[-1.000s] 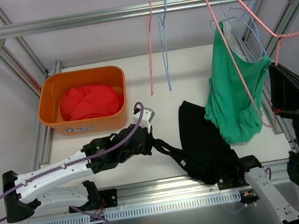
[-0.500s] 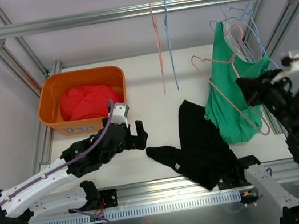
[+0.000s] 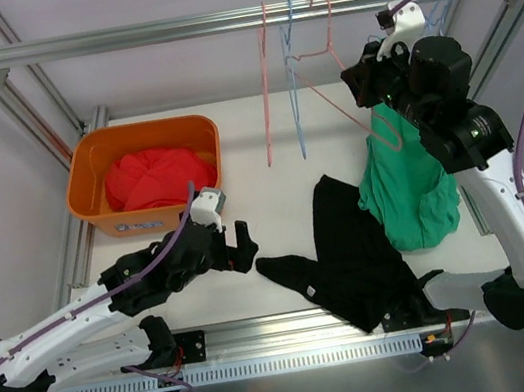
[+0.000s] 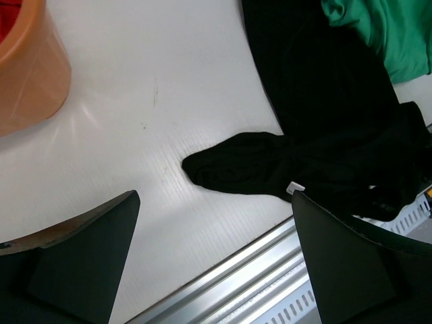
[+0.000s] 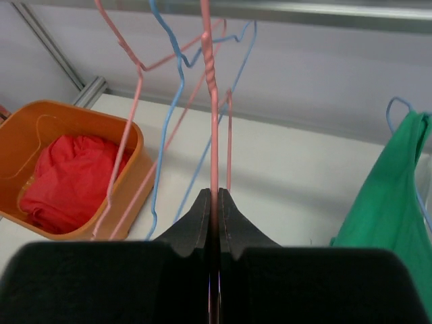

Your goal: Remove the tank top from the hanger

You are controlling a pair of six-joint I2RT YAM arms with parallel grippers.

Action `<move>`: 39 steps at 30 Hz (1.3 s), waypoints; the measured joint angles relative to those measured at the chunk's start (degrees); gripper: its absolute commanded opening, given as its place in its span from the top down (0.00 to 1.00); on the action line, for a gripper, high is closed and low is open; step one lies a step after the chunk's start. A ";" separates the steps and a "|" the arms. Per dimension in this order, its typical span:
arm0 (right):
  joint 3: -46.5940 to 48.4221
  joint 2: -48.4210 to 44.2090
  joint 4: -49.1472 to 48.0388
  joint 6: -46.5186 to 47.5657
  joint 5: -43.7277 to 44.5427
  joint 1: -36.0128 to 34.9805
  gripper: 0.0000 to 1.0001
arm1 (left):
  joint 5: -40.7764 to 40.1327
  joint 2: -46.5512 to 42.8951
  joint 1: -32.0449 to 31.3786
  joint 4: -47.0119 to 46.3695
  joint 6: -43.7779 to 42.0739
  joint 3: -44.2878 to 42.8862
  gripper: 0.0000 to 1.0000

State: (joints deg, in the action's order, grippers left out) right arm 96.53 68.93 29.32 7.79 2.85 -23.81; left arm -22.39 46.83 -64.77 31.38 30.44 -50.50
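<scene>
The black tank top (image 3: 351, 241) lies crumpled on the white table, one narrow end (image 4: 229, 169) stretched out to the left. My left gripper (image 3: 241, 246) hovers just left of that end, open and holding nothing; in the left wrist view my left gripper (image 4: 214, 202) has bare table and the front rail between its fingers. My right gripper (image 3: 361, 83) is raised high near the top rail (image 3: 162, 31), shut on the wire of a bare pink hanger (image 5: 213, 121). No cloth hangs on that hanger.
A green garment (image 3: 408, 190) hangs on hangers at the right of the rail. A pink hanger (image 3: 266, 84) and a blue hanger (image 3: 294, 89) hang bare at mid rail. An orange bin (image 3: 85, 171) with red cloth (image 3: 157, 177) stands back left.
My left gripper opened, let go of the black tank top's end, and drew back left. My right arm swung the pink hanger down and left toward the rail.
</scene>
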 measured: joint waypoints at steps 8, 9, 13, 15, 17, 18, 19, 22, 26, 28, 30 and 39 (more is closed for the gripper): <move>2.14 1.29 -5.55 3.52 6.01 -2.89 1.00 | 2.14 4.72 0.00 0.61 0.24 1.60 0.01; 2.89 1.97 -5.88 3.93 6.69 -2.89 1.00 | 2.43 5.25 0.00 0.76 0.28 1.62 0.01; 4.66 5.73 -8.20 5.14 8.87 -2.91 1.00 | 2.89 6.08 0.00 0.72 0.44 1.62 0.01; 3.98 7.17 -8.55 5.11 9.60 -2.91 1.00 | 2.99 6.10 0.00 0.72 0.46 1.60 0.01; 1.70 7.48 -9.05 4.98 9.99 -2.93 1.00 | 3.91 6.27 -0.02 0.79 0.44 1.44 0.01; 0.09 7.34 -9.44 4.85 10.08 -2.93 1.00 | 4.39 6.64 -0.04 0.79 0.44 1.18 0.01; -1.49 7.06 -9.84 4.66 10.10 -3.02 1.00 | 4.68 7.15 -0.15 0.83 0.39 0.74 0.01; -5.95 5.99 -10.84 3.93 9.99 -3.19 1.00 | 5.60 9.88 -1.25 0.44 0.17 -1.57 0.01; -11.32 2.71 -14.80 2.43 9.99 -2.97 0.51 | 7.23 13.68 -2.78 -3.02 -0.07 -3.65 0.01; -13.14 -0.07 -14.78 1.64 9.79 -2.40 0.09 | 8.79 15.96 -2.82 -6.01 -0.09 -4.35 0.01; -14.27 -2.97 -13.35 1.53 9.73 -1.86 0.00 | 10.60 19.50 -2.82 -9.88 -0.09 -5.20 0.01; -21.27 -29.38 3.26 0.79 17.75 1.27 0.01 | 13.25 49.16 -7.17 -20.59 -2.10 -19.52 0.01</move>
State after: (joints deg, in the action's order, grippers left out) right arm 75.26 39.55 32.58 8.58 20.60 -22.55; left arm -9.15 95.98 -71.94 10.79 28.34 -70.02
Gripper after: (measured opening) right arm 0.993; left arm 0.986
